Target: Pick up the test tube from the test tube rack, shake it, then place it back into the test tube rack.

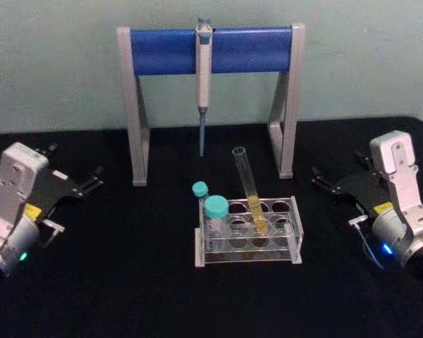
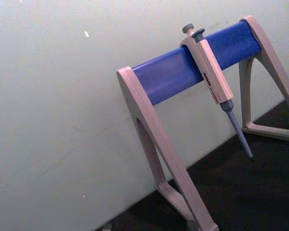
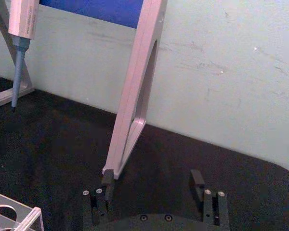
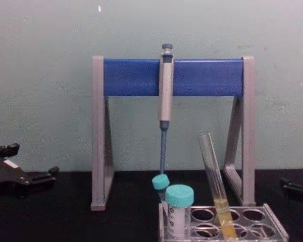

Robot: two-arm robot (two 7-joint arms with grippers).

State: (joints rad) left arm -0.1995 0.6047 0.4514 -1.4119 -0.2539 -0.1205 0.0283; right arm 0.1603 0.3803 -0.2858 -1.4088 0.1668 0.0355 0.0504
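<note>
On black table, test tube rack [image 1: 248, 236], test tube [image 1: 249, 189] leaning inside, yellow liquid, right claw [image 3: 151, 184] open, empty

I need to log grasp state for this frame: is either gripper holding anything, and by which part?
Nothing is held. The left gripper and right gripper sit open at the table's sides; the test tube leans in the test tube rack.

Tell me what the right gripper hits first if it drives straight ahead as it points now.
Probably the stand's right leg: in the wrist view it rises just ahead of the right gripper, nearer one open finger. Depth is unclear; it could slip past towards the wall.
</note>
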